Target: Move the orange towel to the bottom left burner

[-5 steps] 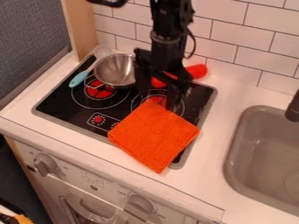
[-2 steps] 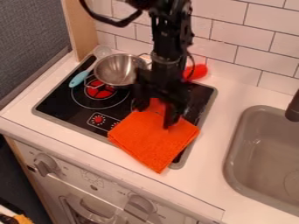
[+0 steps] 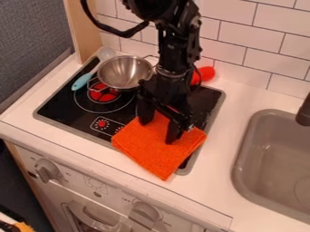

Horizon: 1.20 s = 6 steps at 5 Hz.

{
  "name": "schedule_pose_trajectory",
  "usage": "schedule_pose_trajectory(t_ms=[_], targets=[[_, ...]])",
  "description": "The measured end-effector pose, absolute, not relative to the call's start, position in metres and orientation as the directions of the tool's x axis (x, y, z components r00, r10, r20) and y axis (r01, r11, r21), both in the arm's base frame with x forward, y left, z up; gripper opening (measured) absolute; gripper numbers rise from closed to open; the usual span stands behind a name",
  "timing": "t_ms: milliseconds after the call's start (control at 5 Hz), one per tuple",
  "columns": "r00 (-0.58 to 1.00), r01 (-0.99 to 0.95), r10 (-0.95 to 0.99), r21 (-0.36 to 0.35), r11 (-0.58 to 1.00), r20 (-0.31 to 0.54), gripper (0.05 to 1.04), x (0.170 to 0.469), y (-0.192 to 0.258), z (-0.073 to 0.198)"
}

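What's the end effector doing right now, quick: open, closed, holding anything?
Black two-finger end effector: open, fingers apart at the orange cloth towel, with no visible grip on it.

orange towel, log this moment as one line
gripper open at orange towel | towel on stove's right front, near corner over counter | metal pot back left | move not done
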<state>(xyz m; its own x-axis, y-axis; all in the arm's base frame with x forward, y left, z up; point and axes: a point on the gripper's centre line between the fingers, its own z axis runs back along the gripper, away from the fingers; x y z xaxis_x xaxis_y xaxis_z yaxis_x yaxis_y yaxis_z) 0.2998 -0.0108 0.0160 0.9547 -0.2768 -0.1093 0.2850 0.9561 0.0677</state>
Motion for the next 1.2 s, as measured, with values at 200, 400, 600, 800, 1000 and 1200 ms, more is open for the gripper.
schedule_pose_trajectory(t_ms=[200,400,600,800,1000,1200], targets=[[0.964,0.245,-0.230,0.104,0.964,-0.134,1.001,0.301,-0.003,0.011],[0.980,0.173,-0.156,0.134,0.976,-0.127,1.001,0.309,0.010,0.010],[0.975,0.192,-0.167,0.175,0.966,-0.148,1.001,0.317,0.015,0.008],[0.984,0.149,-0.128,0.172,0.974,-0.127,1.001,0.316,0.029,0.008],[0.997,0.044,-0.034,0.132,0.990,-0.076,1.001,0.308,0.073,0.009],[0.997,-0.012,0.021,0.121,0.993,-0.073,1.001,0.279,0.116,0.011]])
